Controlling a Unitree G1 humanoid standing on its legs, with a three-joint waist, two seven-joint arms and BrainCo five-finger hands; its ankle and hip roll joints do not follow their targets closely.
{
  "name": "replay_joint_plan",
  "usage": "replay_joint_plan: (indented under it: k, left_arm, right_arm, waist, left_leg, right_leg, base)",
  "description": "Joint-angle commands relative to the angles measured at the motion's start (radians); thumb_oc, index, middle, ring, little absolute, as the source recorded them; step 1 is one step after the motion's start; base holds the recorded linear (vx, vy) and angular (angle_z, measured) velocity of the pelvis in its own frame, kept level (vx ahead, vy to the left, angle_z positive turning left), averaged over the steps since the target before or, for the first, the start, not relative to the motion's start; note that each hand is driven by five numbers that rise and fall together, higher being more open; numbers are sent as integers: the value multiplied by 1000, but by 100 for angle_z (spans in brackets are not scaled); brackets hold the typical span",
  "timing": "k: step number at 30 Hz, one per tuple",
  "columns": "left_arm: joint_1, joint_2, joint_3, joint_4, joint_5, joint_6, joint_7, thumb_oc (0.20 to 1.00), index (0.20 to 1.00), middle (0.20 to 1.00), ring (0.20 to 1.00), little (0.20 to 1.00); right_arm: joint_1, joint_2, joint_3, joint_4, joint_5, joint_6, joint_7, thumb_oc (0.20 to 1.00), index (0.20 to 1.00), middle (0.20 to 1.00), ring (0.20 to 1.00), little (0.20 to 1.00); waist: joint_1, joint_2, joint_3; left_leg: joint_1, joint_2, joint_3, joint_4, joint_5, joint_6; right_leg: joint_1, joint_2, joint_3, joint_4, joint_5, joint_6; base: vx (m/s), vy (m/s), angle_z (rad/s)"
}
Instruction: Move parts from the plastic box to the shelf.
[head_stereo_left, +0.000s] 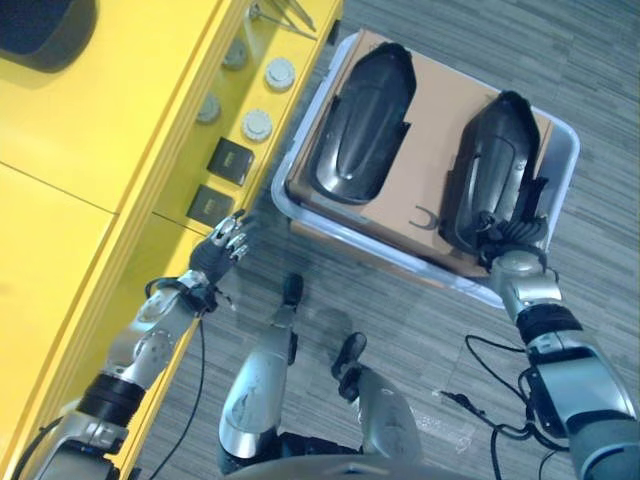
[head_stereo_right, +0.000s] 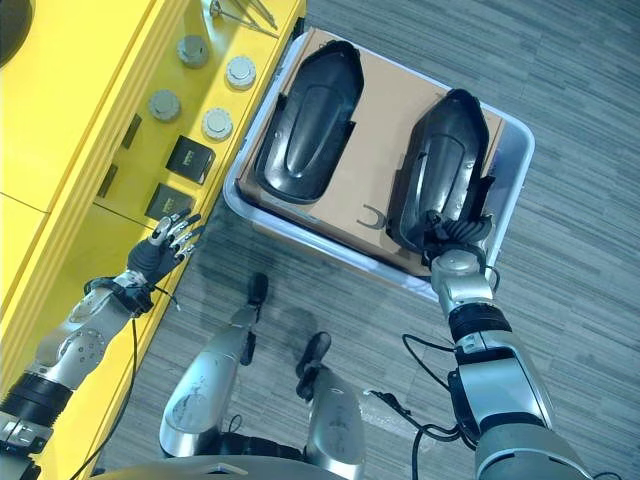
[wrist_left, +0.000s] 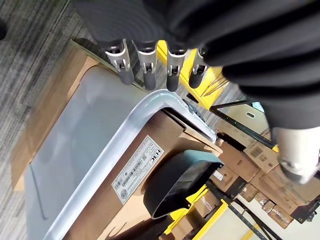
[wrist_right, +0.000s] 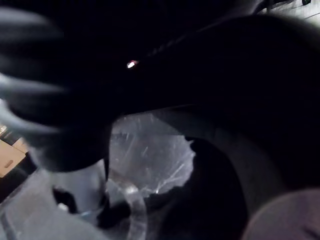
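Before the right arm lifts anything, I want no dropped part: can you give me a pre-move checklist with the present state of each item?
1. Right hand at the near end of the right black part: ok, it is on that part's near end.
2. Right hand's grip closed on the part: cannot tell, its fingers are hidden against the dark part.
3. Second black part apart from the first: ok, brown cardboard shows between them.
4. Both parts on top of the cardboard box in the plastic box: ok.
5. Left hand out of the box: ok, it hangs open beside the yellow shelf.
6. Free place on the shelf: ok.
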Motion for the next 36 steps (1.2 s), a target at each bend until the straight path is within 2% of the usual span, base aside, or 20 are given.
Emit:
replay_joint_plan:
  k: [1,8,11,12,14,17,19,20,21,24,25,27,31,34,36]
  left_arm:
    - [-9,-19,19,-42,-21,-61,-11,1000,1000,1000,1000,1000]
    - [-2,-22,23,-57,-13,-57,-42,1000,1000,1000,1000,1000]
    - [22,-27,28,-85,1,-56,-76,1000,1000,1000,1000,1000]
    - [32,-26,34,-105,18,-58,-99,1000,1000,1000,1000,1000]
    - [30,-28,35,-123,20,-55,-108,1000,1000,1000,1000,1000]
    - [19,-45,37,-170,-11,16,-82,1000,1000,1000,1000,1000]
    - [4,-62,28,-172,-37,45,-63,1000,1000,1000,1000,1000]
    - [-27,-94,7,-163,-49,123,-15,1000,1000,1000,1000,1000]
    - [-34,-101,1,-158,-47,140,-2,1000,1000,1000,1000,1000]
    - [-111,-146,-60,-72,-58,181,88,1000,1000,1000,1000,1000]
    - [-132,-160,-74,-43,-88,220,108,1000,1000,1000,1000,1000]
    - [-200,-209,-122,81,-89,249,171,1000,1000,1000,1000,1000]
    - [-307,-284,-181,307,-41,281,187,1000,1000,1000,1000,1000]
    - [-352,-322,-213,386,-37,313,139,1000,1000,1000,1000,1000]
    - [-361,-333,-228,386,-48,303,145,1000,1000,1000,1000,1000]
  right_arm:
    - [-29,-71,65,23,7,-16,16,200,200,200,200,200]
    - [16,-59,44,-4,40,-38,28,200,200,200,200,200]
    - [82,-46,12,-64,30,-113,16,200,200,200,200,200]
    - [128,-45,-6,-147,-4,-129,9,200,200,200,200,200]
    - [154,-49,-16,-221,-33,-118,13,200,200,200,200,200]
    - [206,-50,-29,-379,-94,-69,21,200,200,200,200,200]
    - [216,-46,-26,-417,-122,-64,42,200,200,200,200,200]
    - [207,-31,-3,-442,-155,-58,68,200,200,200,200,200]
    - [202,-27,2,-445,-158,-56,73,200,200,200,200,200]
    - [137,6,67,-436,-157,-23,96,200,200,200,200,200]
    - [119,18,86,-429,-152,-20,101,200,200,200,200,200]
    - [63,64,143,-406,-150,1,112,200,200,200,200,200]
    - [-14,143,232,-366,-149,35,131,200,200,200,200,200]
    - [-35,183,279,-340,-154,45,145,200,200,200,200,200]
    - [-34,194,292,-333,-153,48,155,200,200,200,200,200]
  waist:
    - [1,-8,-6]
    - [-11,-9,-17]
    - [-20,-12,-56]
    - [-29,-16,-92]
    - [-39,-16,-119]
    - [-62,-7,-184]
    - [-74,-2,-218]
    - [-85,6,-257]
    - [-88,6,-267]
    - [-106,6,-313]
    - [-110,6,-324]
    - [-127,8,-357]
    - [-154,9,-396]
    - [-166,9,-413]
    - [-171,9,-418]
  left_leg:
    - [-48,-15,12,181,-141,-3]
    - [-3,-9,25,168,-148,-3]
    - [52,-2,31,135,-149,-5]
    - [94,1,33,103,-147,-6]
    - [128,6,37,75,-143,-7]
    - [192,11,40,20,-128,-9]
    - [220,12,43,1,-125,-9]
    - [263,16,50,-21,-127,-12]
    - [267,15,51,-27,-122,-12]
    - [310,19,64,-52,-121,-15]
    - [319,21,67,-57,-120,-16]
    - [353,24,79,-77,-119,-18]
    - [397,29,99,-98,-122,-23]
    - [416,31,112,-102,-128,-26]
    - [420,32,117,-104,-129,-27]
  right_leg:
    - [-64,-45,14,-159,260,43]
    - [-37,-46,16,-161,256,40]
    - [6,-40,17,-182,254,37]
    - [35,-38,19,-200,253,39]
    - [56,-36,21,-212,252,41]
    - [91,-34,32,-227,253,44]
    - [106,-33,38,-232,252,45]
    - [133,-30,46,-238,247,46]
    - [134,-30,47,-241,250,45]
    - [162,-24,57,-255,248,44]
    - [169,-23,59,-258,248,44]
    - [190,-17,69,-272,251,45]
    - [215,-13,87,-289,255,47]
    - [226,-15,95,-299,260,50]
    - [229,-15,99,-304,265,52]
  base:
    - [-30,4,-3]
    - [-27,2,-2]
    - [7,14,-7]
    - [47,38,-7]
    - [69,65,-7]
    - [116,121,-14]
    - [131,124,-16]
    - [120,101,-11]
    - [132,107,-6]
    - [83,45,-6]
    - [83,16,-18]
    - [102,9,-18]
    - [60,-8,-14]
    - [27,-11,-21]
    - [0,0,0]
